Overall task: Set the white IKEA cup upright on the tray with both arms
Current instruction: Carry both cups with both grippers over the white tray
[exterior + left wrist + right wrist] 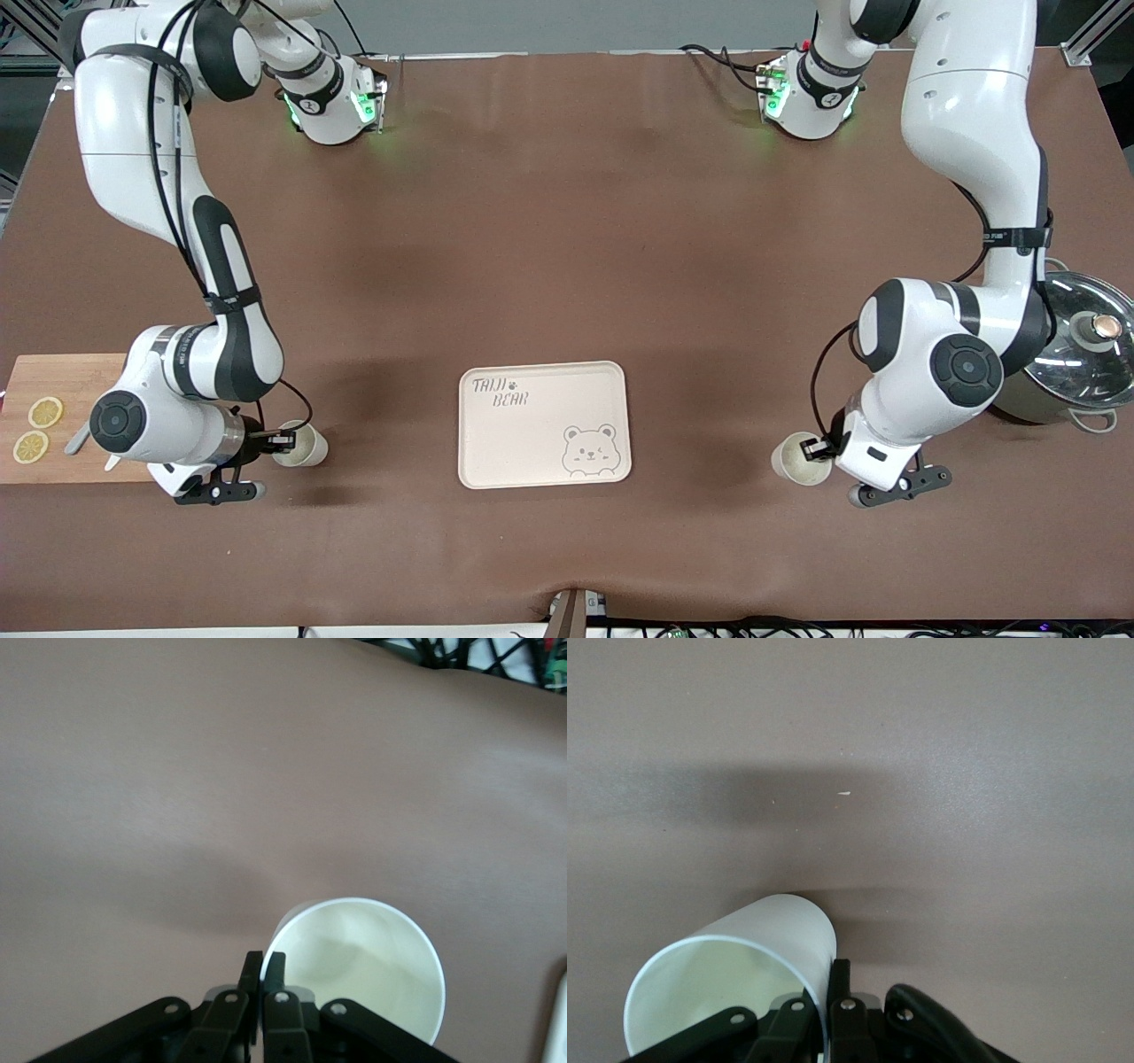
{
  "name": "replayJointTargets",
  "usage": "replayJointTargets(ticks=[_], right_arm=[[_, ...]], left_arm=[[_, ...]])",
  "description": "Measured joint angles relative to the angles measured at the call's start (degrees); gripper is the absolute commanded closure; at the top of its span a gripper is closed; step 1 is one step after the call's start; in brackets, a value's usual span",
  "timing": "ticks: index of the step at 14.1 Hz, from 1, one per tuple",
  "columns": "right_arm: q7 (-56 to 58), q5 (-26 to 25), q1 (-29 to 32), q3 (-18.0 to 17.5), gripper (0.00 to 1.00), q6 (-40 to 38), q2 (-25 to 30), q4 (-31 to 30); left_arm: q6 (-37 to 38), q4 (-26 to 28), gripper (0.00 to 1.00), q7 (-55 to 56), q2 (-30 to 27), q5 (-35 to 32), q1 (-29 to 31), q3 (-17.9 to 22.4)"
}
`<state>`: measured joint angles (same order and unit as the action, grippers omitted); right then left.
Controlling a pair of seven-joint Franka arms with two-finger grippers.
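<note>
My left gripper (819, 450) is clamped on the rim of one white cup (797, 458); my right gripper (282, 439) is clamped on the rim of another cup (303, 446). The left gripper's cup is held well above the tray's (496, 443) level, the right gripper's is down near the table, one toward each arm's end, well apart from the tray, which lies between them.
</note>
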<state>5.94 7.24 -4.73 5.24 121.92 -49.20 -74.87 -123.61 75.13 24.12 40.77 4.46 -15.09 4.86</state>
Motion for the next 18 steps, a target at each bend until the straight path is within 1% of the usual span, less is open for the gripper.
replayJointTargets(ticks=[4, 7, 9, 11, 13, 16, 18], right_arm=[[0.0, 0.1, -0.3, -0.3, 1.0, 0.0, 0.0, 0.4], [-0.1, 0.1, -0.4, -1.8, 1.0, -0.2, 0.5, 0.9], [-0.1, 0.2, -0.5, -2.4, 1.0, -1.7, 1.0, 1.4], [-0.2, 0.5, -0.5, -2.7, 1.0, -5.0, 1.3, 3.7], [-0.3, 1.9, -0.5, -2.8, 1.0, -8.4, 1.6, 6.5], [-2.7, 2.7, -0.9, -3.1, 1.0, -10.0, 2.2, 8.1], [-6.0, 2.8, -2.1, -3.3, 1.0, -10.3, 2.1, 8.9]], left_arm=[[0.1, 0.0, 1.0, 5.7, -0.3, 0.8, -3.1, -0.2], [0.1, -0.3, 1.0, 11.0, -0.3, 0.9, -6.2, -0.3], [0.1, -1.0, 1.0, 14.4, -0.4, 0.9, -8.2, -0.3], [0.1, -1.1, 1.0, 17.9, -0.4, 0.9, -10.1, -0.3], [0.1, -1.2, 1.0, 22.4, -0.4, 0.9, -11.9, -0.3], [0.1, -1.4, 1.0, 29.0, -0.3, 0.9, -14.3, -0.2], [0.0, -1.8, 1.0, 31.2, 0.1, 0.9, -15.5, -0.1]])
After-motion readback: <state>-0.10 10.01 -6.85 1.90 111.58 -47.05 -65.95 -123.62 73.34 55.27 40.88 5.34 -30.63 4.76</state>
